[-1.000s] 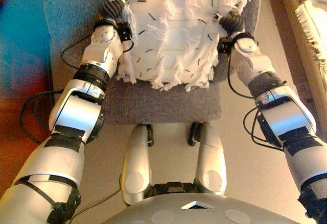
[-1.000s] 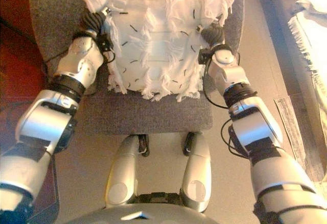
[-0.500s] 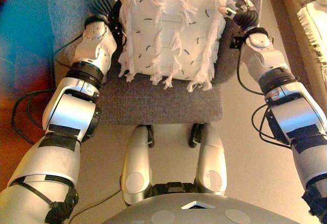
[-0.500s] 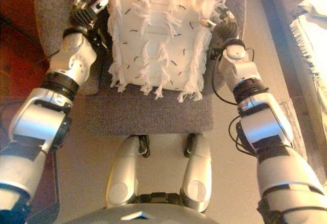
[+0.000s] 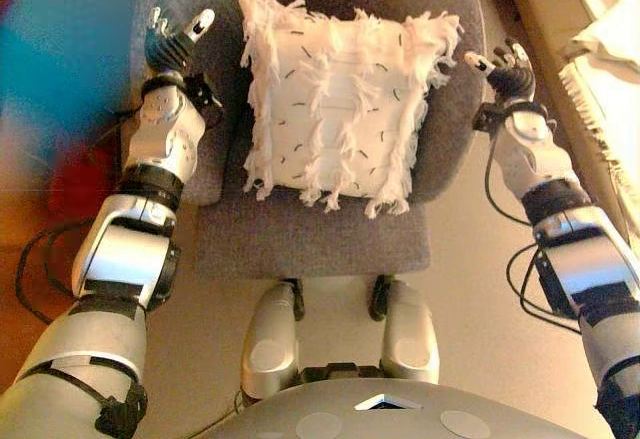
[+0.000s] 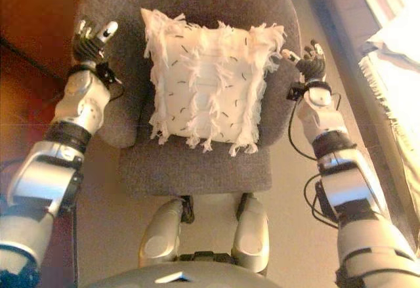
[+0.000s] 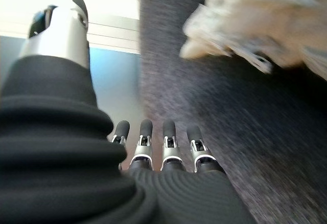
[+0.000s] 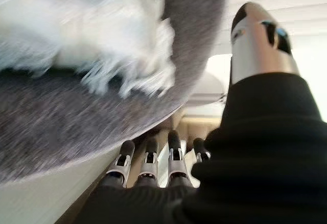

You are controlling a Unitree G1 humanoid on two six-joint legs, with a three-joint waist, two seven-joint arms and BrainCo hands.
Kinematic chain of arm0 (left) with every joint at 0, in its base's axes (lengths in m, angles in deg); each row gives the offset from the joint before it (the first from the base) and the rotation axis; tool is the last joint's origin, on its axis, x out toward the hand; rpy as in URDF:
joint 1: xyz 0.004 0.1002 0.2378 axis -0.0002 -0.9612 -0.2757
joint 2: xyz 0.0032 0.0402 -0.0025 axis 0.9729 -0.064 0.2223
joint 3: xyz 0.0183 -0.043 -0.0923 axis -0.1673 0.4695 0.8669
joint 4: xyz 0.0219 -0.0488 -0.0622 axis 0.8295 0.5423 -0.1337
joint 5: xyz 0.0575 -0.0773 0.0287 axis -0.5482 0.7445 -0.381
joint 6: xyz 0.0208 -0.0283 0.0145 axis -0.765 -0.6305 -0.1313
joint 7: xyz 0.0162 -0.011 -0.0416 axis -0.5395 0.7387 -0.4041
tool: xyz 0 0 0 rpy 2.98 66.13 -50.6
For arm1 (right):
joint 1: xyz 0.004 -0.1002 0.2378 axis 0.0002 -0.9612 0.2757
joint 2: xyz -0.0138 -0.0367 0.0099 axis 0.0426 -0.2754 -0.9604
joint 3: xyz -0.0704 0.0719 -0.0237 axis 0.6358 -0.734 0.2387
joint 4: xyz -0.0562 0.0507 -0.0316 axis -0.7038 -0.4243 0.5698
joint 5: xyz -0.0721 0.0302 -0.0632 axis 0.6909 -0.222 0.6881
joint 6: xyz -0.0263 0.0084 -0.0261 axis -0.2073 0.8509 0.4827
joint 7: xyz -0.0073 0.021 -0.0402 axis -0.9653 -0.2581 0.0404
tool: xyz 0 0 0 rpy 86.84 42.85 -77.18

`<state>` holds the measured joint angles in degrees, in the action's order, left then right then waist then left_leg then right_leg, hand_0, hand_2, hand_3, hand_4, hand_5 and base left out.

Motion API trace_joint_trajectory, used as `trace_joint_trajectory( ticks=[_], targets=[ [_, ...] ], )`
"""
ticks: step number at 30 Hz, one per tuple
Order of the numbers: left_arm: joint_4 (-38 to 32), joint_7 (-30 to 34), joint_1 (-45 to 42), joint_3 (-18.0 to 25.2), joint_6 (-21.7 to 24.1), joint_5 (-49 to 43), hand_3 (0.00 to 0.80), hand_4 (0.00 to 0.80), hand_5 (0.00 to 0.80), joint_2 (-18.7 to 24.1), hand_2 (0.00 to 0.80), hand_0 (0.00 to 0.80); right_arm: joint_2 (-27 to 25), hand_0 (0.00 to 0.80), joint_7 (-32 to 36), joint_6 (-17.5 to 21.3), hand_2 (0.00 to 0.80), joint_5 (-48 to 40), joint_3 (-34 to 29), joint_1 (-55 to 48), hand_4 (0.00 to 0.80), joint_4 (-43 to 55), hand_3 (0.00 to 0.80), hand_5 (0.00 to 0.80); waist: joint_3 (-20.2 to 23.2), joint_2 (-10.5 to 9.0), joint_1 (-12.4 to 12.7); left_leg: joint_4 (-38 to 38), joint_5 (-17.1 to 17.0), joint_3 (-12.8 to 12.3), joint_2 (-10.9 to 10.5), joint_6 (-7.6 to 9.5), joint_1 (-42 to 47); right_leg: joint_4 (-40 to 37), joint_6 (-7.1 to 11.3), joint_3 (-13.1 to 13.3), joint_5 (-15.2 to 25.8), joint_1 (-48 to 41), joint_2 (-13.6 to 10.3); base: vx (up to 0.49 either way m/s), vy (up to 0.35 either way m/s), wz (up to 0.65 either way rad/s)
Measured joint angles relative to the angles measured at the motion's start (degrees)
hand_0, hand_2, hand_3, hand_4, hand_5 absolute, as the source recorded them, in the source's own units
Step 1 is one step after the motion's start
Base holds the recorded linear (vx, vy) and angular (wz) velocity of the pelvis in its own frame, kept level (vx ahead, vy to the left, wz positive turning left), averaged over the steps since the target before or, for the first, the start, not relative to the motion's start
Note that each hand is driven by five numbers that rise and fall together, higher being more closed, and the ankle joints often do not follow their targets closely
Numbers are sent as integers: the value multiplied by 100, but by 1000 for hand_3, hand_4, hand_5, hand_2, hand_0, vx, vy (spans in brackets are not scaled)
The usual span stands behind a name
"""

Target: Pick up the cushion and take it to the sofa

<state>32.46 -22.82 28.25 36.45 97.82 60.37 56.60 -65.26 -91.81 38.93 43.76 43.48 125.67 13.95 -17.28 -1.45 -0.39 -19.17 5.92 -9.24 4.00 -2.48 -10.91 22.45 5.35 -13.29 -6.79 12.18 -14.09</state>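
In the left eye view, a white fringed cushion (image 5: 335, 109) is seen lying on the seat of a grey upholstered chair (image 5: 310, 224), its top edge propped against the backrest. The left robot hand (image 5: 172, 41) is held at the chair's left side, level with the cushion's upper corner and apart from it, with a strip of grey fabric showing between them. Its fingers are spread and nothing is gripped. The right robot hand (image 5: 505, 67) is held just off the chair's right edge, near the cushion's upper right corner but not touching it, fingers likewise extended and empty. A pale fringed cloth (image 5: 605, 69) is seen at the far right.

In the right eye view, the same arrangement is shown: the cushion is centred on the chair between the two robot hands, with both clear of it.

In the left wrist view, the left hand's fingers (image 7: 145, 145) are seen straight in a row over the grey fabric, with the cushion's fringe (image 7: 245, 25) well beyond them.

In the right wrist view, the right hand's fingers (image 8: 148, 157) are seen straight past the chair's rim, with the cushion lying on the seat beyond, untouched.
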Motion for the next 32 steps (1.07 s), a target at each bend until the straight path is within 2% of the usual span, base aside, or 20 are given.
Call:
trace_joint_trajectory(
  ticks=[3,7,13,19,23,28,32],
  targets=[
    [-943,321,-1333,381,19,-230,0,0,0,-402,0,0,359,0,344,47,0,179,-341,-1381,0,948,0,0,439,-3,-5,759,-194,9,-11,-57,609,-824,60,-12,211,-676,191,183,-1,4],
    [-1881,776,-2638,449,11,-552,0,0,0,-675,0,0,775,0,924,139,0,419,-434,-2665,0,1492,0,0,849,-12,15,1494,-416,11,-30,-106,1122,-1741,102,-35,499,-1295,393,60,-6,5],
    [-2471,1463,-3748,819,11,-664,0,0,0,-1037,0,0,1414,0,1819,380,0,377,-427,-3657,0,2079,0,0,1156,33,17,2162,-692,1,-46,-153,1480,-2630,94,-104,851,-1766,537,-34,-4,1],
    [-2956,1908,-4629,868,12,-650,0,0,0,-1018,0,0,1424,0,2359,425,0,-92,-428,-4366,0,2173,0,0,1364,130,124,2414,-800,-2,-36,-183,1614,-2752,91,-126,890,-1834,591,-62,5,1],
    [-3136,2078,-5142,887,11,-417,0,0,0,-998,0,0,1413,0,2430,407,0,-199,-403,-4743,0,2192,0,0,1366,136,132,2414,-815,-2,-42,-175,1598,-2749,93,-126,892,-1791,586,-89,14,0],
    [-3140,2091,-5176,744,10,62,0,0,0,-998,0,0,1379,0,2322,412,0,-261,-180,-4709,0,2201,0,0,1363,152,151,2412,-890,9,-42,-164,1422,-2752,73,-126,947,-1650,590,-56,-8,1],
    [-3187,2083,-5176,519,9,74,0,0,0,-989,0,0,1315,0,2103,426,0,-233,-36,-4695,0,2205,0,0,1345,179,152,2413,-894,16,-43,-161,1420,-2761,71,-126,963,-1647,589,-8,-4,0]
  ],
)
